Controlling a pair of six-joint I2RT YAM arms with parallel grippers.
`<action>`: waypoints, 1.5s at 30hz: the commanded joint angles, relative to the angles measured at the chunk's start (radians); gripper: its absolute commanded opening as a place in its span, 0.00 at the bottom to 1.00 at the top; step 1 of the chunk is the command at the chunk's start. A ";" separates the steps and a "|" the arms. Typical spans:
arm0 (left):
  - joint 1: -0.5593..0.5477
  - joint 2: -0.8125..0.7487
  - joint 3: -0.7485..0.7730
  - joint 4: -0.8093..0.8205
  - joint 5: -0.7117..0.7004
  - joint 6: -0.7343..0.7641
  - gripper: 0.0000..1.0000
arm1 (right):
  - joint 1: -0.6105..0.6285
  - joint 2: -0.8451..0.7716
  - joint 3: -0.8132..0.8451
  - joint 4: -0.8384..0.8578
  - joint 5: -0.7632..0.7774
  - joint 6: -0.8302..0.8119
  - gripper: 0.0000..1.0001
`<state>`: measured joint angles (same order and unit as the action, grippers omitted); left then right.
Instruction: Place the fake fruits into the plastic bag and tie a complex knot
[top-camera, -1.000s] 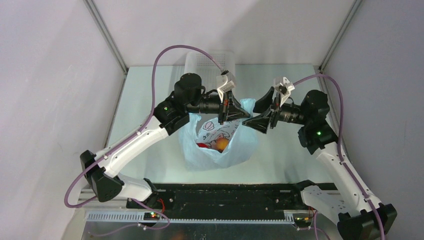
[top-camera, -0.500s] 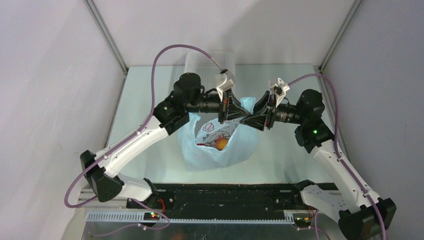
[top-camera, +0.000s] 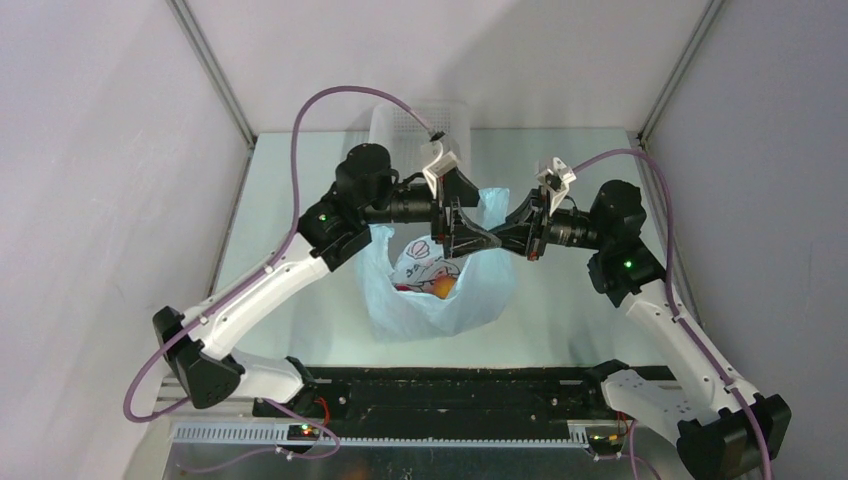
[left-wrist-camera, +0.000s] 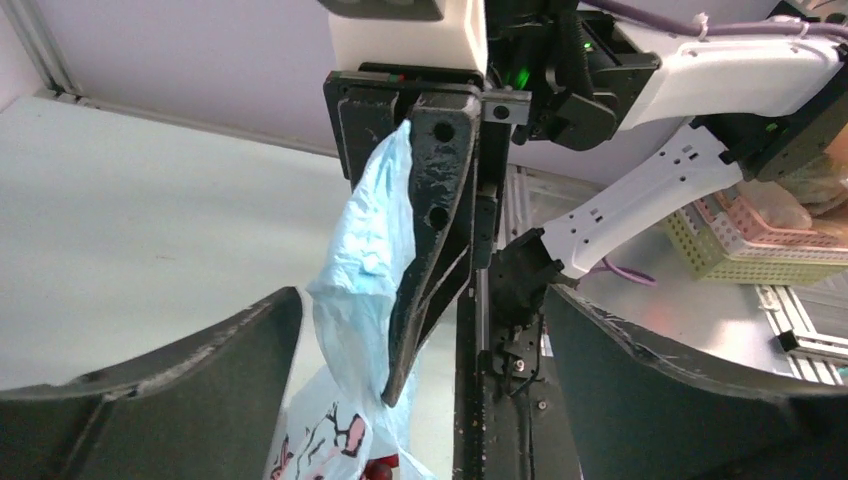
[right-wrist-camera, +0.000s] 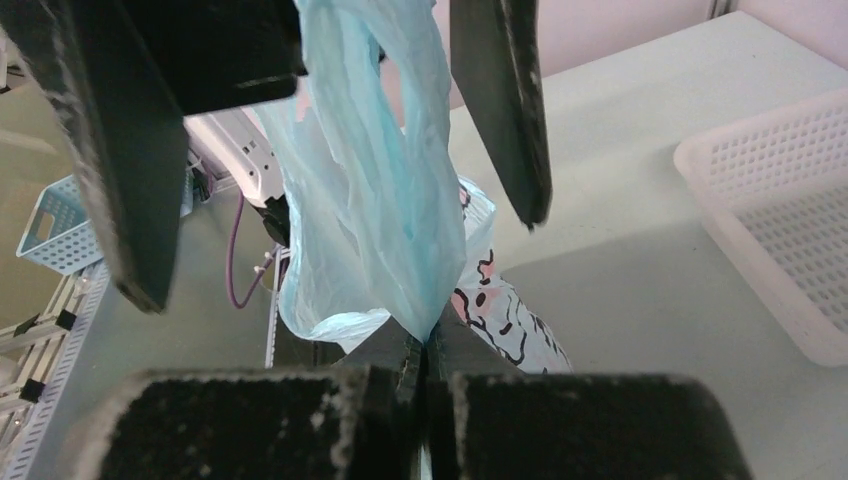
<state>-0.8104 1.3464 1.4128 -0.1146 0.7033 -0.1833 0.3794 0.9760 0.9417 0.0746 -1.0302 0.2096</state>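
Note:
The plastic bag (top-camera: 440, 295), light blue with pink and black prints, sits mid-table with an orange-peach fruit (top-camera: 441, 288) and a red fruit (top-camera: 403, 290) showing inside; a red fruit (left-wrist-camera: 385, 468) also peeks out below. A gathered strip of its plastic (left-wrist-camera: 360, 250) rises from the bag. My right gripper (right-wrist-camera: 428, 350) is shut on that strip (right-wrist-camera: 380, 180). My left gripper (left-wrist-camera: 420, 300) stands wide open around the strip and the right gripper's finger (left-wrist-camera: 435, 230), touching neither. Whether the strip holds a knot I cannot tell. The grapes are hidden.
A white perforated basket (top-camera: 410, 125) stands at the back of the table behind the left wrist, and shows again as the basket (right-wrist-camera: 780, 200) in the right wrist view. Both arms meet above the bag. Coloured baskets (left-wrist-camera: 760, 235) lie beyond the table's edge.
My left gripper has opened and let go of the bag's plastic, shifting slightly left. My right gripper has shut on the strip.

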 joint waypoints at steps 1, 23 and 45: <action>0.042 -0.086 0.041 -0.011 -0.005 -0.001 0.99 | -0.007 -0.017 -0.006 0.013 0.025 -0.002 0.00; 0.375 -0.633 -0.252 -0.314 0.000 0.060 0.99 | -0.020 -0.017 -0.006 0.049 0.029 0.029 0.00; 0.396 -0.682 -0.573 0.029 0.085 -0.151 0.19 | -0.015 -0.037 -0.006 -0.002 0.025 0.002 0.00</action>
<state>-0.4221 0.6140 0.8513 -0.2527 0.7017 -0.2379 0.3626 0.9722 0.9367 0.0765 -1.0061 0.2340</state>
